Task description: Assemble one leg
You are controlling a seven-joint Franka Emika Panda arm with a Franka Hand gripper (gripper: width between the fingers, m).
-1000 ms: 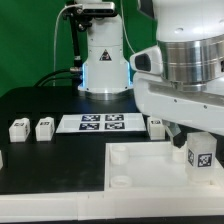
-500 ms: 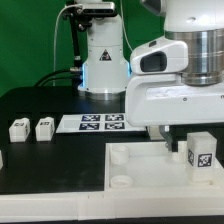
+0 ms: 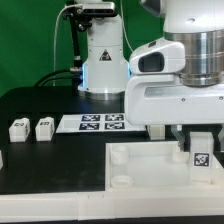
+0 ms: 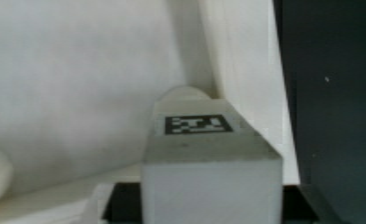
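Observation:
My gripper (image 3: 200,138) is shut on a leg (image 3: 200,153), a small white squarish post with a black-and-white tag facing the camera. It holds the leg upright at the near right corner of the large white tray (image 3: 140,165). I cannot tell whether the leg touches the tray. In the wrist view the leg (image 4: 206,165) runs out from between the dark fingers (image 4: 130,200) of the gripper (image 4: 206,208), its tag at the far end, over the tray's white surface (image 4: 73,80). The socket under the leg is hidden.
Two more legs (image 3: 18,128) (image 3: 44,128) stand on the black table at the exterior view's left. The marker board (image 3: 100,122) lies behind the tray. The robot base (image 3: 103,60) stands at the back. A round corner socket (image 3: 119,153) shows on the tray's left.
The arm's wrist has turned and settled. The held leg has stayed almost in place at the tray's near right corner, turning about its upright axis.

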